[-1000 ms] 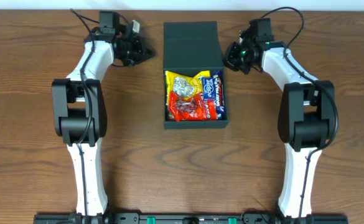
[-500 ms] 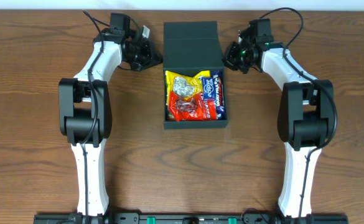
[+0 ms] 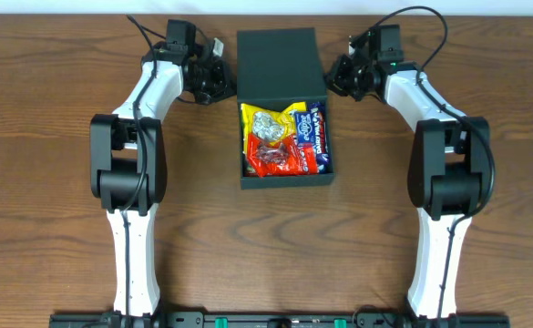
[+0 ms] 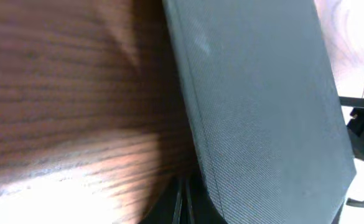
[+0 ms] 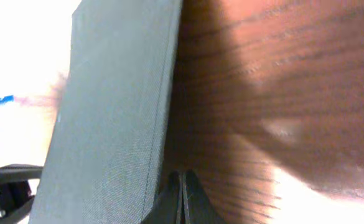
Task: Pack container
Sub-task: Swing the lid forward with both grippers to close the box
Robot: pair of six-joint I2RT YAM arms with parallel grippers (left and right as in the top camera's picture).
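The left gripper (image 3: 219, 82) has its fingers closed together. In the left wrist view only a thin seam shows between them, and the edge of the lid (image 3: 281, 64) runs beside them. The tips are just beside the left edge of the lid. The right gripper (image 3: 337, 77) is also closed with finger against finger and holds nothing. Its tips are at the right edge of the lid.

The lid is open and lies on the far side of the container (image 3: 287, 180), joined to it along the back wall. The container stands in the middle of the table (image 3: 47, 182), between the two arms. Inside it are a yellow packet (image 3: 289, 116), a foil-wrapped piece (image 3: 266, 126) on top of it, a red packet (image 3: 280, 162) at the near side and a blue packet (image 3: 317, 132) along the right wall.

Both arms stretch forward from the near edge of the table and bend inward at the wrist, so the grippers face each other across the lid.

The wrist views show mostly the matte lid surface, its edge and the shadowed wood under it. The contents are seen only from overhead. How much the lid is tilted I cannot tell.
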